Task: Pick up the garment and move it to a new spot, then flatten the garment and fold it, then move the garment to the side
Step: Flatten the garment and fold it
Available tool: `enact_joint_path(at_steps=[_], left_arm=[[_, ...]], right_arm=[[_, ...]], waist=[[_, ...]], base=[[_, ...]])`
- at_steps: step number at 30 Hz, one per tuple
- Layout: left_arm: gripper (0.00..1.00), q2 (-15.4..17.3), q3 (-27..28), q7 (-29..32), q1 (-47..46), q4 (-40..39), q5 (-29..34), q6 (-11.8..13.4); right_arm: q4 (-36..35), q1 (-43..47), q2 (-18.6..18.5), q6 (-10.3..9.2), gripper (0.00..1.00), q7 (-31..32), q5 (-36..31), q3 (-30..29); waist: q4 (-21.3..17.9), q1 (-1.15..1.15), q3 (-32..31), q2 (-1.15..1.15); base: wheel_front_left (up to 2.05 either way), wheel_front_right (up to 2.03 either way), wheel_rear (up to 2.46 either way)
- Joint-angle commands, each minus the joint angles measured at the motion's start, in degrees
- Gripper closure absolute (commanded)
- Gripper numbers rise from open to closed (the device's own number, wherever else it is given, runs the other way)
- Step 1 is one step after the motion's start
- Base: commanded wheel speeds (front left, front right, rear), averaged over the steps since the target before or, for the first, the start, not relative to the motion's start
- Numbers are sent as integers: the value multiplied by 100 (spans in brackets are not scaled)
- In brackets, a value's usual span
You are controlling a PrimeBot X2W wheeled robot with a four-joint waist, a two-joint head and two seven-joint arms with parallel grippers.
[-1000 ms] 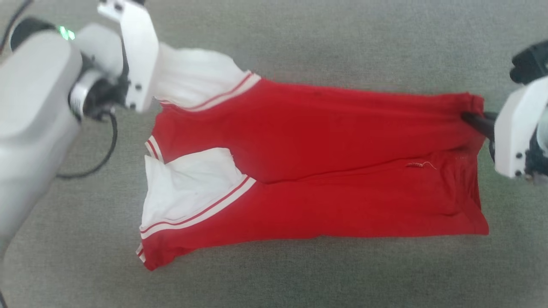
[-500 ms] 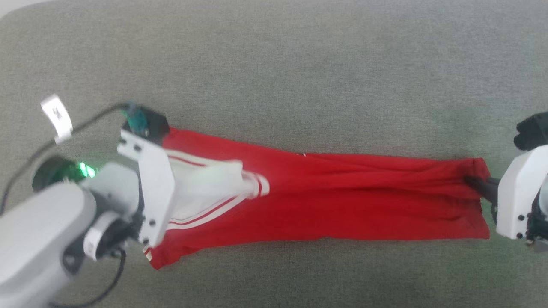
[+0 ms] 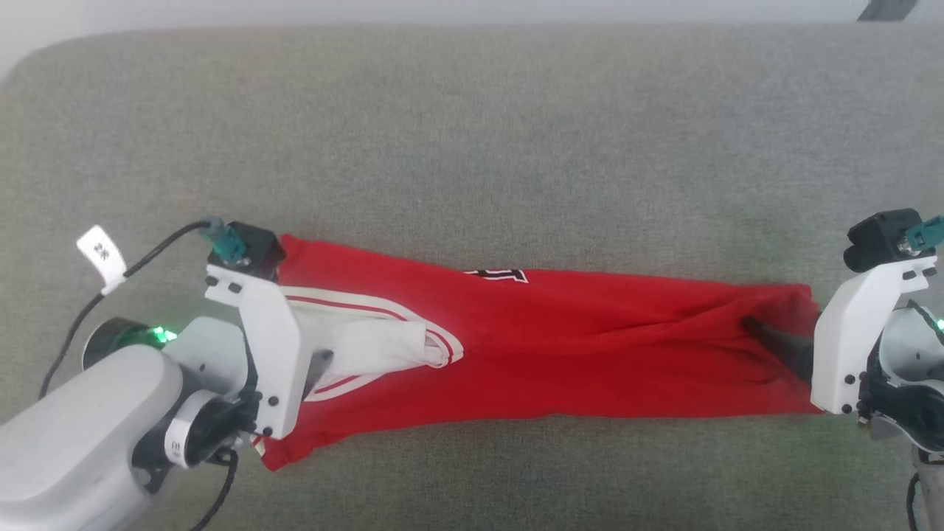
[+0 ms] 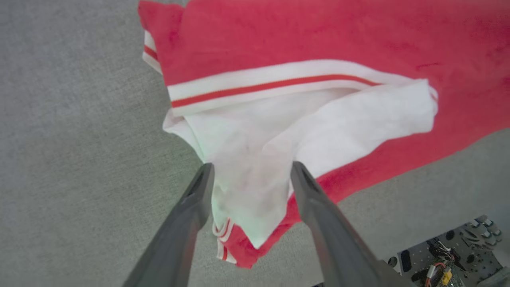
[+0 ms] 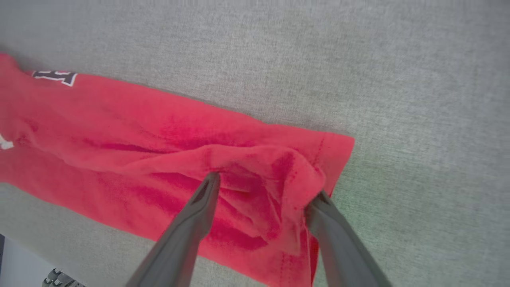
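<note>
Black marks on a white cable tag are too small to read. The left gripper stands spread, the white sleeve loose between its jaws. The garment, a long red folded band on grey fabric, shows unreadable clipped lettering. The right gripper gapes around the bunched hem.

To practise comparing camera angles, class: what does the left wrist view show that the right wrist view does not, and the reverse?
Left wrist view's own: the white short sleeve with its white-and-red striped trim, lying between the left tool's spread fingers. Right wrist view's own: black-and-white block lettering and the bunched hem end between the right tool's spread fingers. Shared: the red jersey-style garment on the grey woven surface.
</note>
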Motion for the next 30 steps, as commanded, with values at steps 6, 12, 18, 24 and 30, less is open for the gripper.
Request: enact_joint_path(at_steps=[6,12,18,24,30], left_arm=[[0,99,237,-538,430,-21,-157,25],[0,233,599,-1363,962,-87,-257,81],[0,375,942,-2558,1480,-143,-44,4],[0,423,1319,-3835,2049,-3,33,-65],[0,331,1635,-4907,2457,178,136,-107]], right_arm=[[-138,210,-34,0,0,-236,100,-103],[-383,460,28,0,0,-418,82,-313],[-467,668,121,0,0,-573,-108,-649],[-257,720,169,0,0,-567,-277,-873],[-19,722,200,0,0,-501,-346,-1028]], waist=[[-12,0,-376,0],[-8,0,-643,0],[54,0,-731,0],[161,0,-682,0],[305,0,-627,0]], base=[[0,0,0],[0,0,0],[0,0,0],[0,0,0],[0,0,0]])
